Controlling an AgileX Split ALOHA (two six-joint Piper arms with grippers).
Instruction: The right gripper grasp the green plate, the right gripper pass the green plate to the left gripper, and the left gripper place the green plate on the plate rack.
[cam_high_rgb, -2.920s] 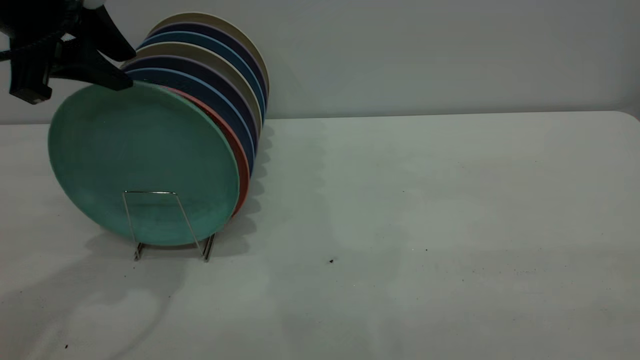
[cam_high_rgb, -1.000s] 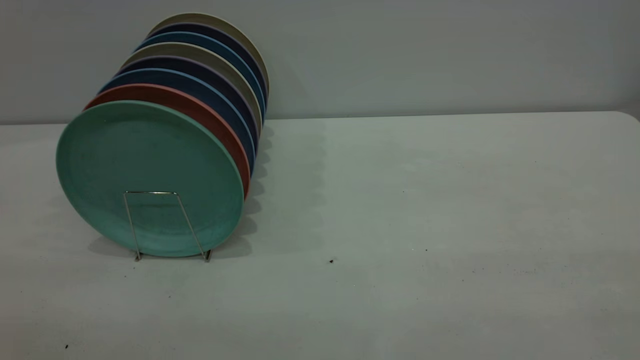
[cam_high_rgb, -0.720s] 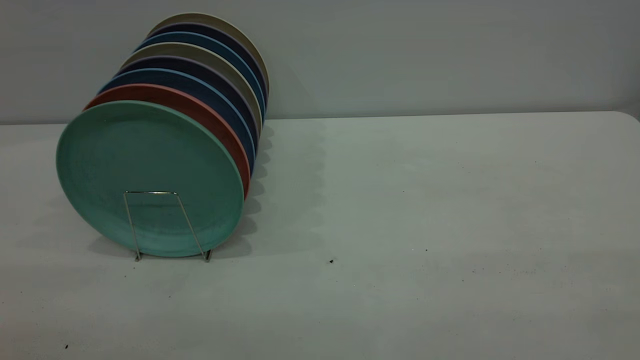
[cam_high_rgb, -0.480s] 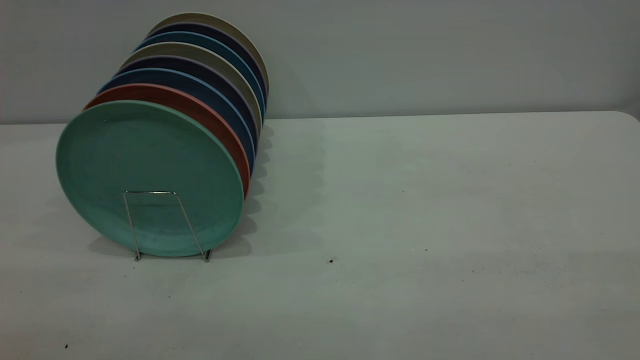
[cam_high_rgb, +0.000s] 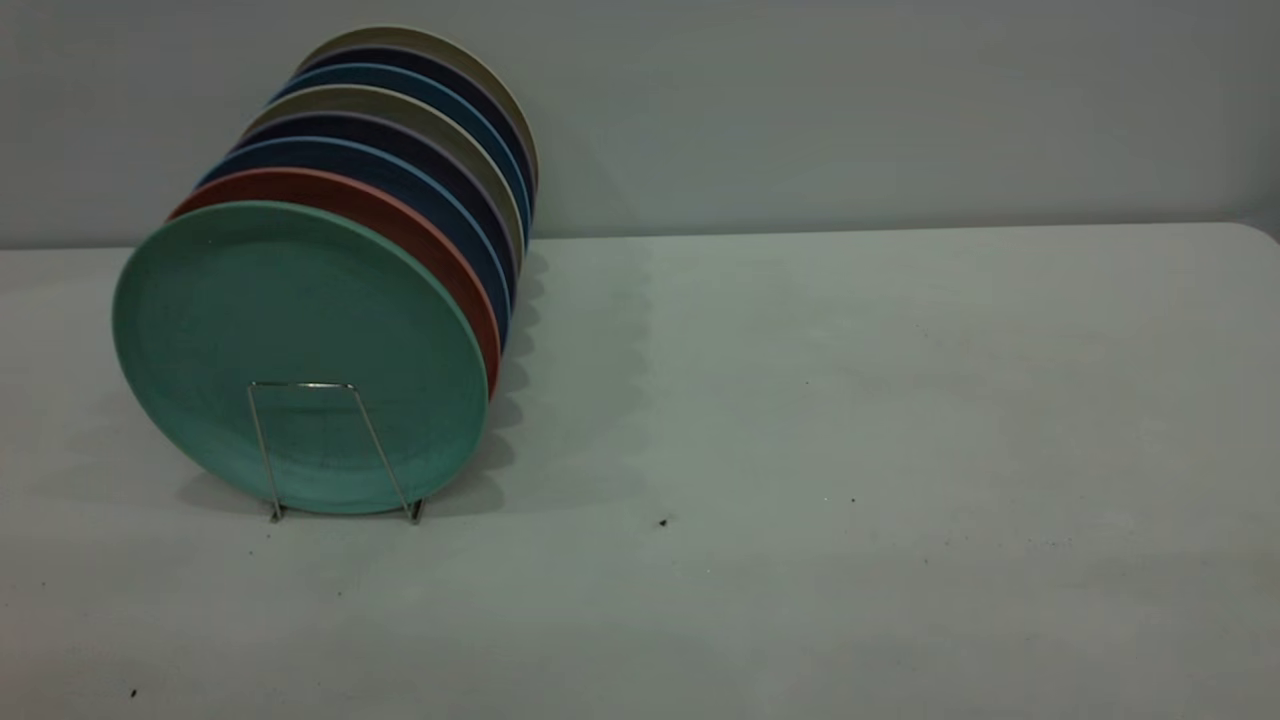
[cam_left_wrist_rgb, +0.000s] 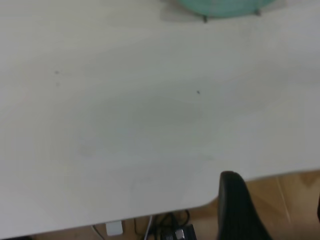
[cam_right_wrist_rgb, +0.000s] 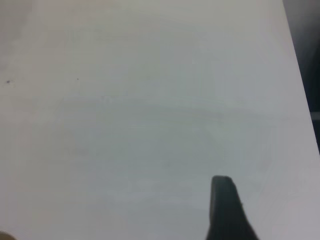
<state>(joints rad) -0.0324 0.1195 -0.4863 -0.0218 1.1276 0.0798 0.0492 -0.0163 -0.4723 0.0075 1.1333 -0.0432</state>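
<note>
The green plate (cam_high_rgb: 300, 350) stands upright at the front of the plate rack (cam_high_rgb: 310, 385), leaning against a salmon-pink plate (cam_high_rgb: 420, 225). The rack's front wire loop crosses its lower face. Nothing holds it. Neither gripper shows in the exterior view. The left wrist view shows my left gripper (cam_left_wrist_rgb: 275, 210) open and empty over the table's near edge, far from the plate's lower rim (cam_left_wrist_rgb: 220, 5). In the right wrist view my right gripper (cam_right_wrist_rgb: 272, 212) hangs over bare table with one finger (cam_right_wrist_rgb: 225, 210) in view and nothing in it.
Behind the pink plate several blue, dark and beige plates (cam_high_rgb: 430, 120) fill the rack. The white table (cam_high_rgb: 850, 400) stretches to the right. Below its near edge the left wrist view shows wood floor and cables (cam_left_wrist_rgb: 170, 230).
2.9 s ago the left gripper held the green plate's top rim, tilted above the rack. It has let go and left the view; the plate has stood settled and still for the last second.
</note>
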